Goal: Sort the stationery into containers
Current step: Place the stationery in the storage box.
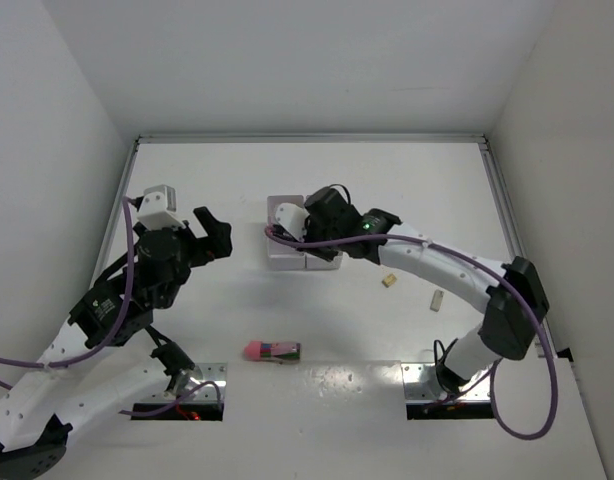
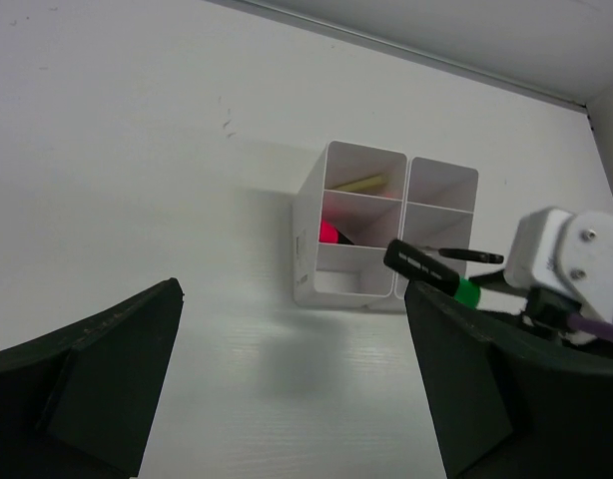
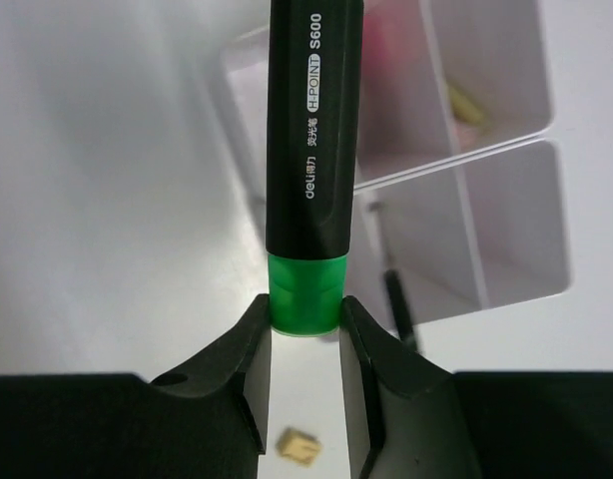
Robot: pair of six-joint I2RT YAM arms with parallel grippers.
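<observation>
The containers are a white tray [image 1: 285, 258] of square compartments at the table's middle. My right gripper [image 3: 306, 311] is shut on the green end of a black highlighter [image 3: 312, 130], which juts out over the tray [image 3: 506, 200]. In the left wrist view the highlighter [image 2: 431, 271] hangs at the tray's [image 2: 305, 249] near right corner. A yellow pen [image 2: 361, 184] lies in the far left compartment and a pink item [image 2: 328, 233] in the middle one. My left gripper [image 1: 212, 235] stands open and empty to the tray's left, its jaws wide apart in its own view [image 2: 292, 334].
A pink and dark item [image 1: 272, 351] lies on the table near the front. Two beige bits [image 1: 388, 281] [image 1: 437, 299] lie right of the tray, under the right arm; one bit [image 3: 299, 446] shows below the right fingers. A thin black stick [image 3: 399, 309] lies in the tray.
</observation>
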